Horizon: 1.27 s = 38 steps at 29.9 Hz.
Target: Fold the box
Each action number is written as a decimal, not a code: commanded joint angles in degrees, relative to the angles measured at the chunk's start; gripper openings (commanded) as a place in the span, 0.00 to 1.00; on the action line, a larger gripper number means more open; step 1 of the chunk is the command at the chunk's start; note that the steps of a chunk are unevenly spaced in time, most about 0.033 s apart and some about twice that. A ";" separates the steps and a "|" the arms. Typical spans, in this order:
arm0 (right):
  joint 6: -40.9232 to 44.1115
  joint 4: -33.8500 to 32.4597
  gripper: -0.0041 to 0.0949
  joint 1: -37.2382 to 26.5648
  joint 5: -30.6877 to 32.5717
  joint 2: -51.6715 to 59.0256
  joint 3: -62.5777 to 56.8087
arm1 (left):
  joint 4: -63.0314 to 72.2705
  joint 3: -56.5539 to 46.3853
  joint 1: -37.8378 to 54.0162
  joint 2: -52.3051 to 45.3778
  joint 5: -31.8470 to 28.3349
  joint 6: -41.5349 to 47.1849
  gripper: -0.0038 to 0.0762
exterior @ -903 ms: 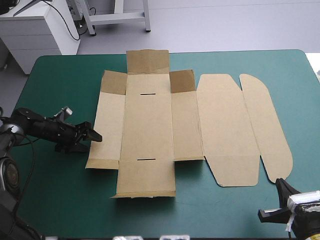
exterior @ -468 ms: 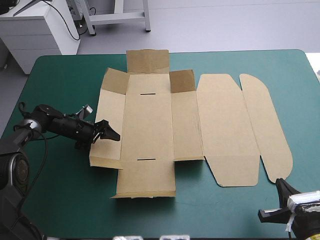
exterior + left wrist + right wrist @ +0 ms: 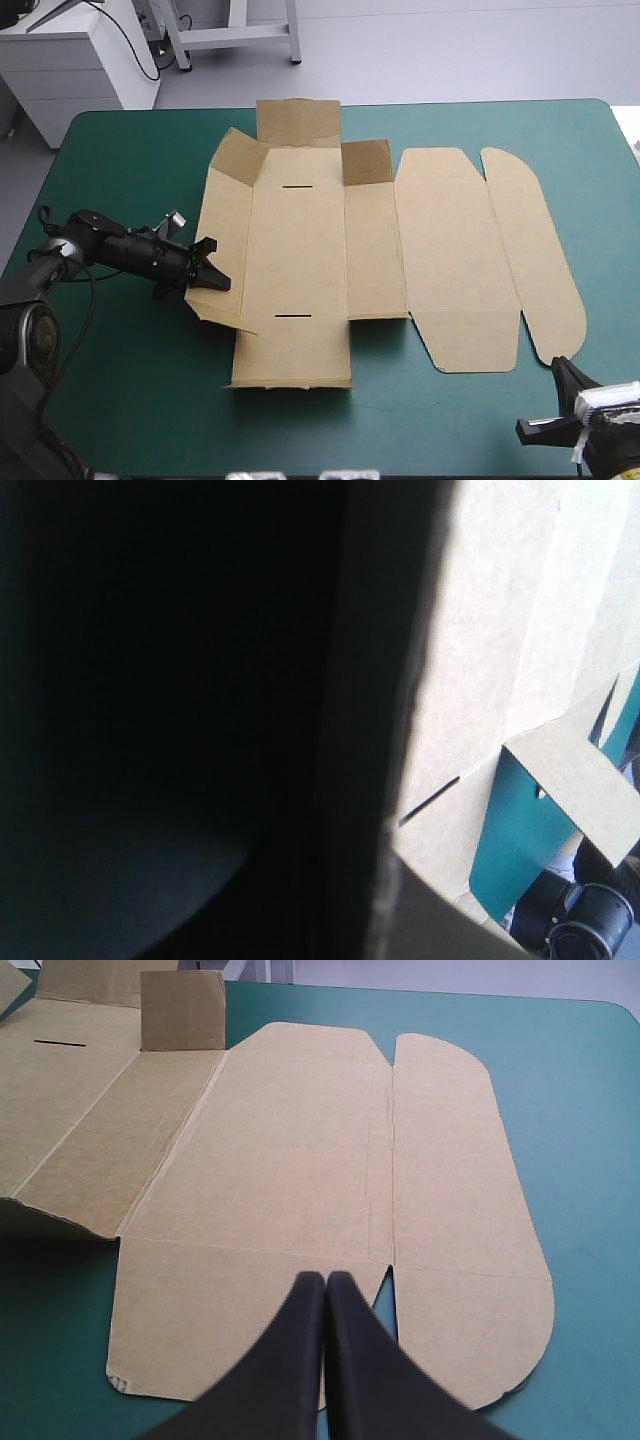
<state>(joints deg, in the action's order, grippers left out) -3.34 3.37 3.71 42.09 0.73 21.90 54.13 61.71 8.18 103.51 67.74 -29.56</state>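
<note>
- The box (image 3: 300,250) lies mid-table. Its left wall (image 3: 224,235), flat earlier, now tilts up off the table (image 3: 130,400).
- The left gripper (image 3: 208,272) has advanced against that wall; it is nearly closed.
- The right gripper (image 3: 325,1280) is closed and empty, at the near right corner.
- Wall-raising appears begun.

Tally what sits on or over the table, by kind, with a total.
box: 1
grippers: 2 (left gripper, right gripper)
Total: 3
</note>
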 commanded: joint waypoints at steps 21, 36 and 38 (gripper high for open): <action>-0.34 -0.08 0.02 -0.34 -4.22 1.37 1.61 | -72.80 28.75 -26.32 -2.39 5.77 -2.67 0.04; -0.34 -0.08 0.02 -0.34 -4.22 1.37 1.61 | -104.61 31.30 -46.77 -2.39 -10.21 1.12 0.04; -0.34 -0.08 0.02 -0.34 -4.22 1.37 1.61 | -108.13 31.30 -48.43 -2.39 -11.27 4.89 0.04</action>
<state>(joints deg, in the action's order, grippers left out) -3.34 3.37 3.71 42.09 0.73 21.90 -45.24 91.31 -38.03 103.69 59.00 -28.78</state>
